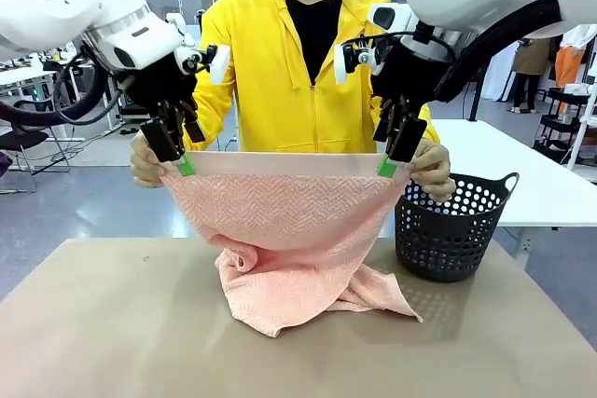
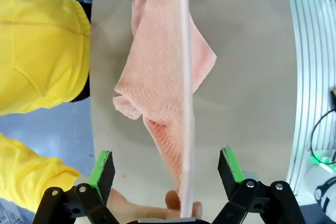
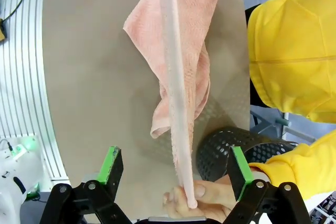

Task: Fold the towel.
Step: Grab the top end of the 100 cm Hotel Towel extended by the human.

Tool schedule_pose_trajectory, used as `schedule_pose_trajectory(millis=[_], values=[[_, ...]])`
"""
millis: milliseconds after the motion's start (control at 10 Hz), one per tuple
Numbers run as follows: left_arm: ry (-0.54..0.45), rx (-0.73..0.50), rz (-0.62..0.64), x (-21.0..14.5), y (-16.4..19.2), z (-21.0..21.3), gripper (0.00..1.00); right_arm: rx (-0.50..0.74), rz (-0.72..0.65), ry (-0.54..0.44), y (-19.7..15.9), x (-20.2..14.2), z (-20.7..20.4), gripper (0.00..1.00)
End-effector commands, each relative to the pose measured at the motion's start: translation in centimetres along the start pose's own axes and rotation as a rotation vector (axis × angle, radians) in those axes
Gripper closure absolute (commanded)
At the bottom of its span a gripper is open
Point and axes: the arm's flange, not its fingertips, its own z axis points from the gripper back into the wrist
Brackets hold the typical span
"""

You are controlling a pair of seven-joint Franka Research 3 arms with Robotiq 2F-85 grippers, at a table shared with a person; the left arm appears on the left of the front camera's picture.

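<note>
Tan tabletop (image 1: 93,323) bears the lower end of a pink herringbone-weave towel (image 1: 289,221); a person's hands (image 1: 146,160) hold its top edge raised. Left gripper (image 1: 177,157) and right gripper (image 1: 396,157) straddle that edge, fingers apart.

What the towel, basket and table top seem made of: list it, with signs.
Towel: soft pink cloth, likely cotton; herringbone texture shows and it drapes in loose folds. Basket: black, probably moulded plastic; rigid perforated wall, matte. Table top: smooth matte tan sheet, perhaps laminate or a mat; the look leaves it open.
</note>
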Motion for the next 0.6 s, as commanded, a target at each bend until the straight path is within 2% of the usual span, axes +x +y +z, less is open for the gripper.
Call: schedule_pose_trajectory(millis=[0, 500], values=[[0.038, -0.006, 0.033, 0.5, 1.1, -0.9, 0.00, 0.017, -0.027, 0.030, -0.8, 0.1, -0.9, 0.00], [0.085, -0.086, 0.051, 0.2, 0.9, -3.4, 0.00, 0.039, -0.077, 0.028, -1.8, -0.4, -3.7, 0.00]])
